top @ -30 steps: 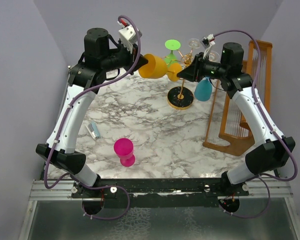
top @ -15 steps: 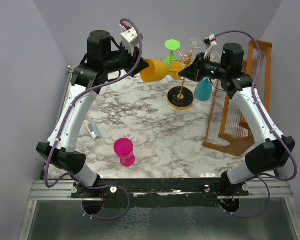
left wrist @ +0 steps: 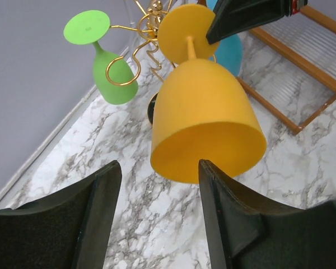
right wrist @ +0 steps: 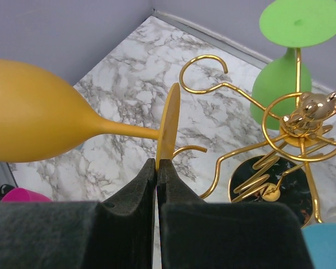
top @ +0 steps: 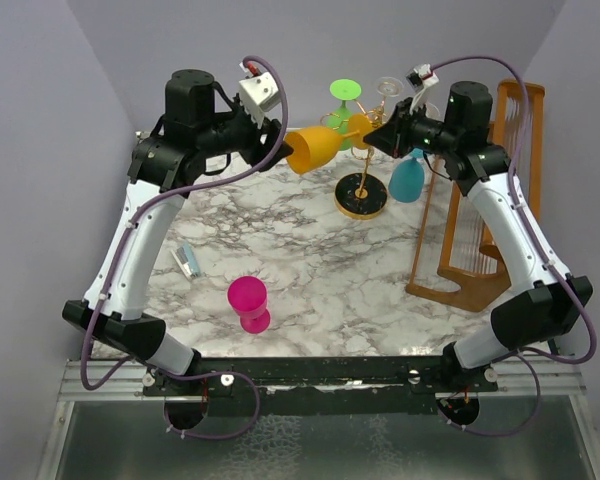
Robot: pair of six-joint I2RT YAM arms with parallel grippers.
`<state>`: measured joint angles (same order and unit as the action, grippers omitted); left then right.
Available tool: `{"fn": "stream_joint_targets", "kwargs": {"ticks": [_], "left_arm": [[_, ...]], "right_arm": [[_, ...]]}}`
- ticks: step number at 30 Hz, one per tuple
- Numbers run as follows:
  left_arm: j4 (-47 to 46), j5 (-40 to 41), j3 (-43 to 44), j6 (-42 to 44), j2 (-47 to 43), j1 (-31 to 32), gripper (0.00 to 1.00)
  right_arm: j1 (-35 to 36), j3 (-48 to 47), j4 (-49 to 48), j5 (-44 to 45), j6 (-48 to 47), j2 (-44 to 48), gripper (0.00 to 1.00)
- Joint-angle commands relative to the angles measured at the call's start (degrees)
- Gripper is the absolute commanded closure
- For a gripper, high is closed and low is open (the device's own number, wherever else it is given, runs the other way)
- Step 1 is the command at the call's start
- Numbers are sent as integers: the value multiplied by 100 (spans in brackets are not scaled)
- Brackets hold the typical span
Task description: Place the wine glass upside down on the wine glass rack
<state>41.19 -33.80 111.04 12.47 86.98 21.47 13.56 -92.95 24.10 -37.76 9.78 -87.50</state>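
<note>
The orange wine glass [top: 315, 148] hangs on its side in mid-air, left of the gold wine glass rack [top: 361, 208]. My right gripper [top: 368, 138] is shut on the edge of the glass's foot disc [right wrist: 169, 126], its tips [right wrist: 158, 162] pinching the rim. My left gripper [top: 278, 140] is open, just behind the bowl's mouth. Its fingers [left wrist: 103, 190] stand apart and do not touch the orange bowl [left wrist: 204, 112]. The rack's arms [right wrist: 302, 120] spread to the right of the foot.
A green glass [top: 342, 95], a blue glass [top: 407, 180] and a clear glass [top: 388, 88] hang on the rack. A pink glass [top: 248, 303] stands on the marble near the front. A brown wooden frame [top: 470, 260] stands at the right. A small blue-white object [top: 186, 260] lies at the left.
My left gripper opened, let go of the orange bowl and drew back a little. My right gripper closed on the foot disc. The glass shifted slightly toward the rack.
</note>
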Motion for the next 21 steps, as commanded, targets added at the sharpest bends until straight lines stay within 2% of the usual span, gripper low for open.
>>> {"fn": "stream_joint_targets", "kwargs": {"ticks": [1, 11, 21], "left_arm": [[450, 534, 66, 652, -328, -26, 37], [560, 1482, 12, 888, -443, -101, 15], [199, 2391, 73, 480, -406, -291, 12]], "right_arm": [[14, -421, 136, 337, -489, 177, 99], [52, -707, 395, 496, -1607, 245, 99], [362, -847, 732, 999, -3187, 411, 99]]}}
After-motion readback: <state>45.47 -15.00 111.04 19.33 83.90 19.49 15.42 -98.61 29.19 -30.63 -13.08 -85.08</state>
